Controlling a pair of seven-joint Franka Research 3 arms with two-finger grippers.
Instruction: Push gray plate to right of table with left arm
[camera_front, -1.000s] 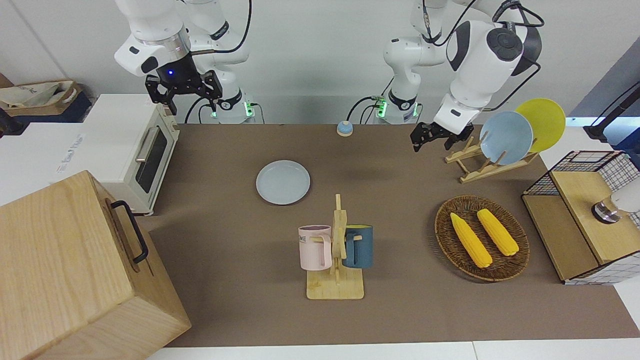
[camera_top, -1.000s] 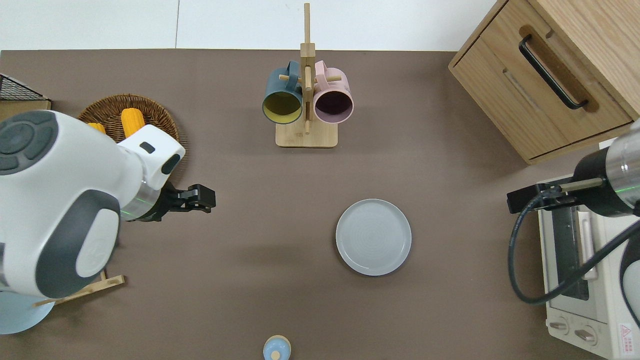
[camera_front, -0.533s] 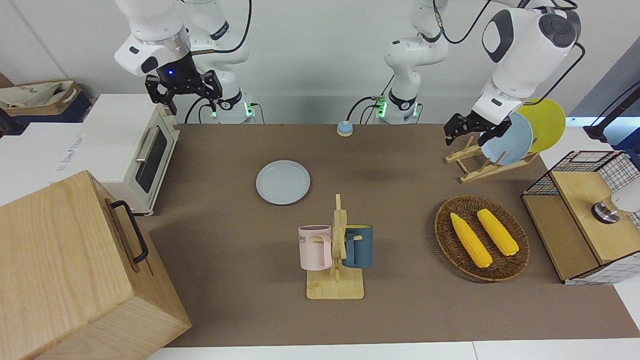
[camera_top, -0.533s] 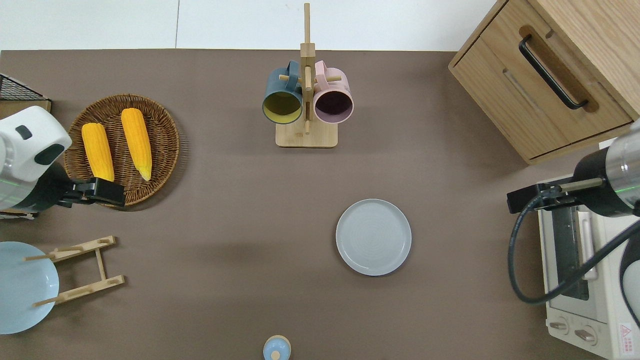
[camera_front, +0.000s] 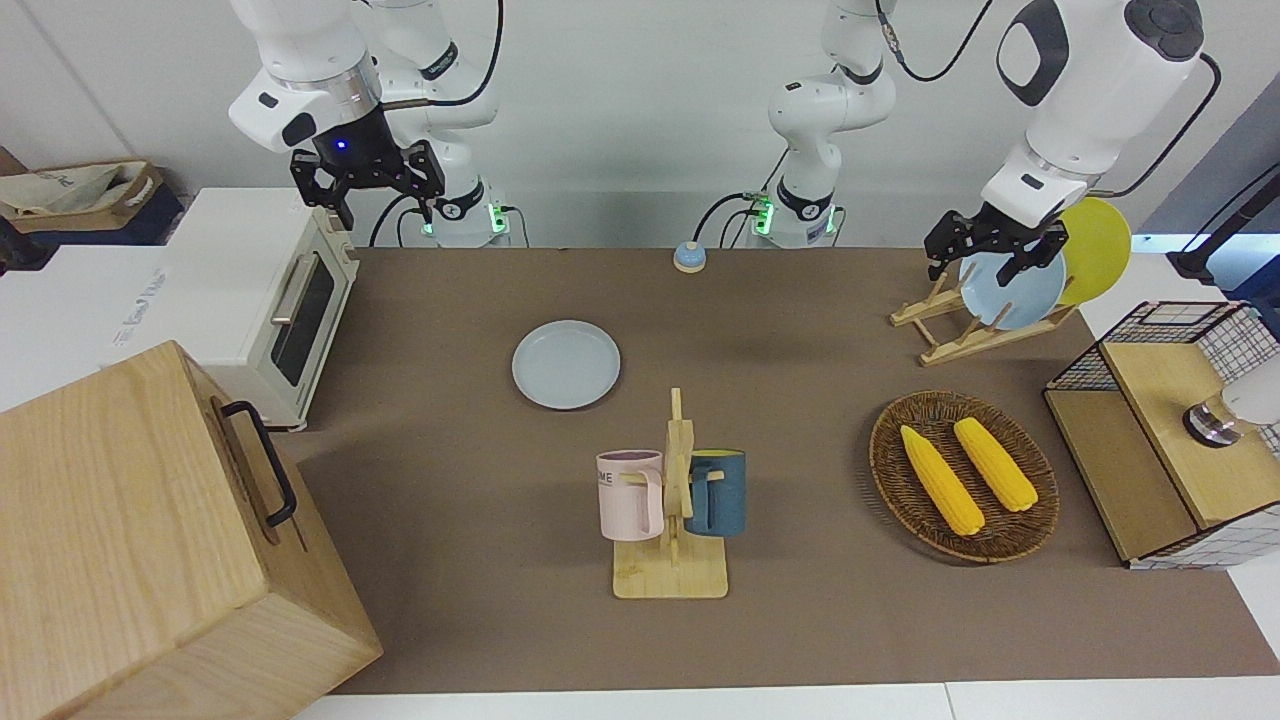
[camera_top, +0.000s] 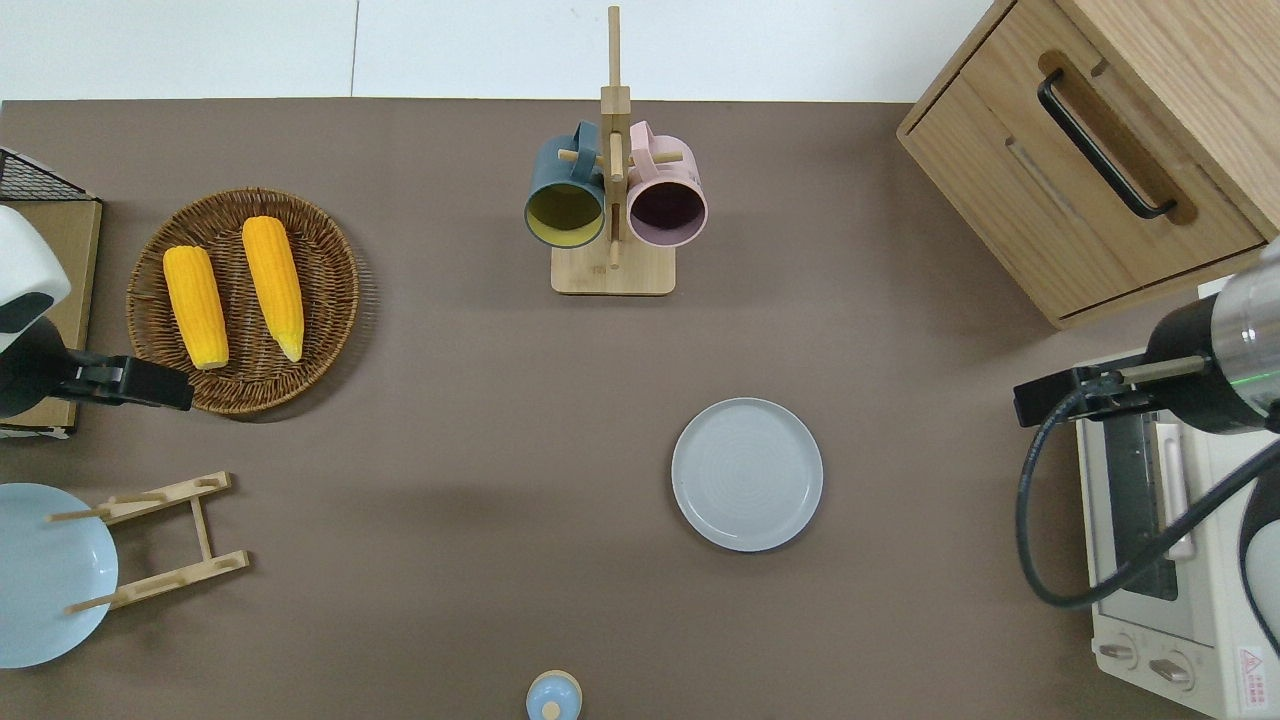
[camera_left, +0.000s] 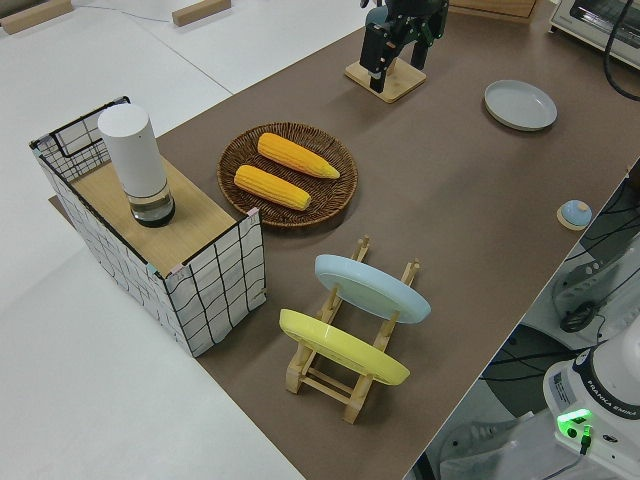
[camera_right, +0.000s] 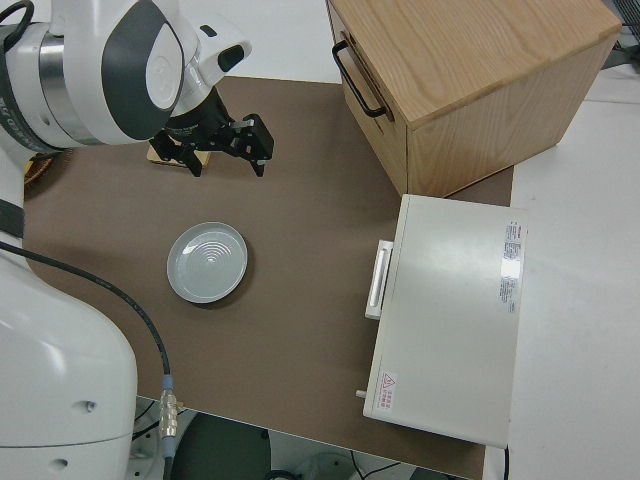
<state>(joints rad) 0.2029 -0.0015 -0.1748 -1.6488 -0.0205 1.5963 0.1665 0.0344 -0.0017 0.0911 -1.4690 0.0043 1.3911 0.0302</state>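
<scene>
The gray plate (camera_front: 566, 364) lies flat on the brown table (camera_front: 800, 620), about midway along it and nearer to the robots than the mug rack; it also shows in the overhead view (camera_top: 747, 474) and the right side view (camera_right: 207, 262). My left gripper (camera_front: 985, 265) is open and empty, up in the air at the left arm's end of the table. In the overhead view it (camera_top: 150, 385) hangs over the table by the corn basket's rim, well apart from the plate. My right arm is parked, its gripper (camera_front: 368, 190) open.
A mug rack (camera_front: 672, 510) holds a pink and a blue mug. A basket with two corn cobs (camera_front: 963, 475), a dish rack with a light-blue plate (camera_front: 1010, 285) and a yellow plate (camera_front: 1100, 240), and a wire shelf (camera_front: 1170, 430) stand at the left arm's end. A toaster oven (camera_front: 270, 300) and wooden cabinet (camera_front: 150, 540) stand at the right arm's end.
My left arm has swung away from the table's middle toward its own end, from beside the corn basket to near the wire shelf, and has risen. The gray plate has not moved.
</scene>
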